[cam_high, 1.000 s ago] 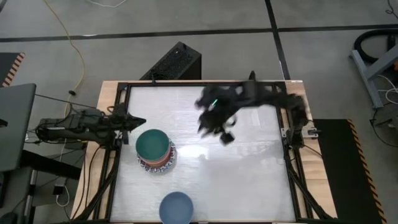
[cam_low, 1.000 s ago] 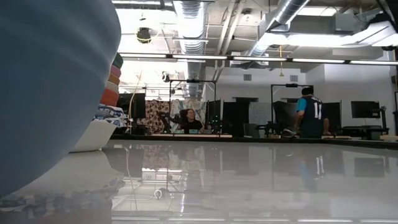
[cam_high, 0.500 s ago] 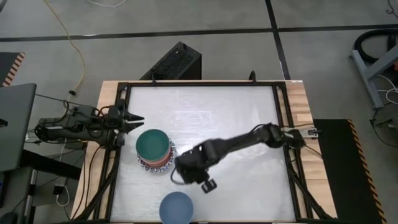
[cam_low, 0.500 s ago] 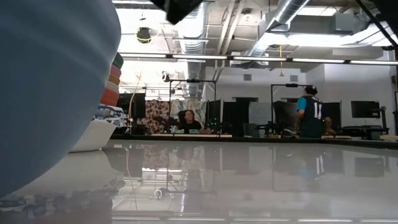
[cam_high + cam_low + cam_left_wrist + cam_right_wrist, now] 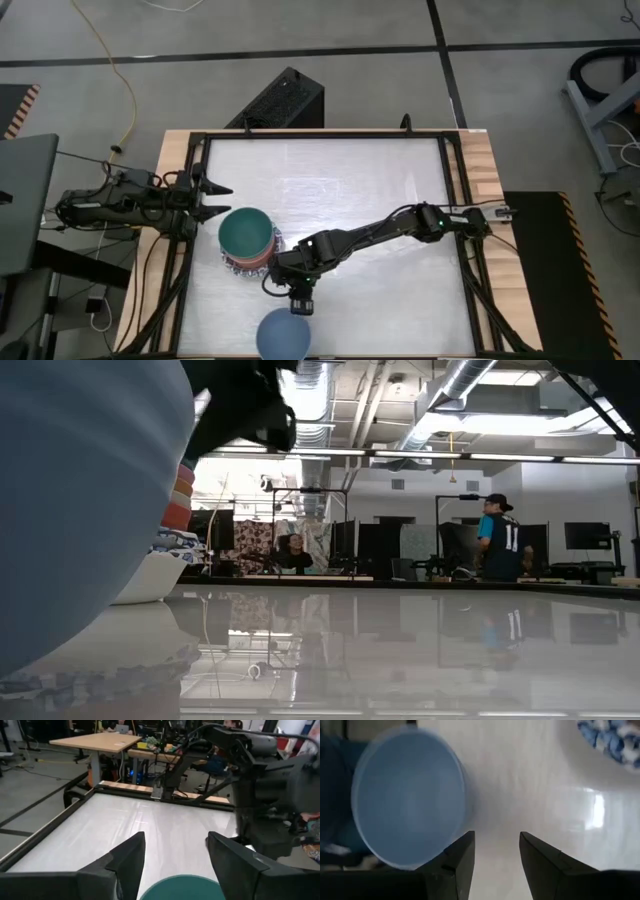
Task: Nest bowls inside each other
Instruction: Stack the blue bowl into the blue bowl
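Right gripper point(image 5: 300, 298) hangs at the lower middle of the high view, jaws parted and holding nothing, just above the blue bowl point(image 5: 283, 334) that sits alone at the bottom edge of the table point(image 5: 380, 200). The stack of bowls point(image 5: 249, 243), dark green one on top, is at left-centre, near that blue bowl but not touching it. Left gripper point(image 5: 222, 200) waits at the stack's upper-left, fingers spread and empty. Looks like the blue bowl is next up. I'd line one finger inside the rim and one outside, pinch the wall square, lift straight, then carry it over the green bowl and lower it centred so it seats flat rather than cocked.
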`<state>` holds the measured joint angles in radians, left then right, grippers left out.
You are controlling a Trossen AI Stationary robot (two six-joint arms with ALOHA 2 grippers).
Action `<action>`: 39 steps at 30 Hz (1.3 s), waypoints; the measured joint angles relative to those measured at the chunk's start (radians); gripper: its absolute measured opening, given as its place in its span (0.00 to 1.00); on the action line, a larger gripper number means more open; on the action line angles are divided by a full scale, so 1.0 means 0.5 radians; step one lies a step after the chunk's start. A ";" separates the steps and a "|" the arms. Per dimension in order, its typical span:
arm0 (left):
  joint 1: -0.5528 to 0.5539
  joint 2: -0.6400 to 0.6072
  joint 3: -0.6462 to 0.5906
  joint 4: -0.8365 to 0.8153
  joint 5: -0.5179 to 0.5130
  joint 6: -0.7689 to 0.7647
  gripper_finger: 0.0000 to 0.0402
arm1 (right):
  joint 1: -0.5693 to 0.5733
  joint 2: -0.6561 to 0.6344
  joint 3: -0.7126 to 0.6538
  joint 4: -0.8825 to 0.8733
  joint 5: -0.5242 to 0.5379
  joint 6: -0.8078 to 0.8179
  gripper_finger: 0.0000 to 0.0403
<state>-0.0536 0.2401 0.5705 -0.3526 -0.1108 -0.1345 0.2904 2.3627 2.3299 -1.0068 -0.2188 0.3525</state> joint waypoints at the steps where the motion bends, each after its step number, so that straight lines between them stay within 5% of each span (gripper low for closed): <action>1: 0.000 0.000 0.000 -0.006 -0.001 -0.001 0.51 | 0.006 -0.004 0.000 0.039 0.000 0.047 0.44; 7: 0.000 0.000 0.000 -0.044 -0.001 -0.001 0.51 | 0.116 -0.029 0.002 0.216 0.037 0.239 0.44; 20: 0.000 0.001 0.000 -0.093 -0.011 0.021 0.51 | 0.240 0.007 0.001 0.231 0.594 0.260 0.44; 39: 0.000 0.001 0.000 -0.172 -0.113 0.076 0.51 | 0.205 0.157 0.001 0.158 0.377 0.366 0.38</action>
<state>-0.0536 0.2405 0.5705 -0.4385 -0.1674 -0.0967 0.3930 2.4413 2.3302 -0.9278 -0.0301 0.5356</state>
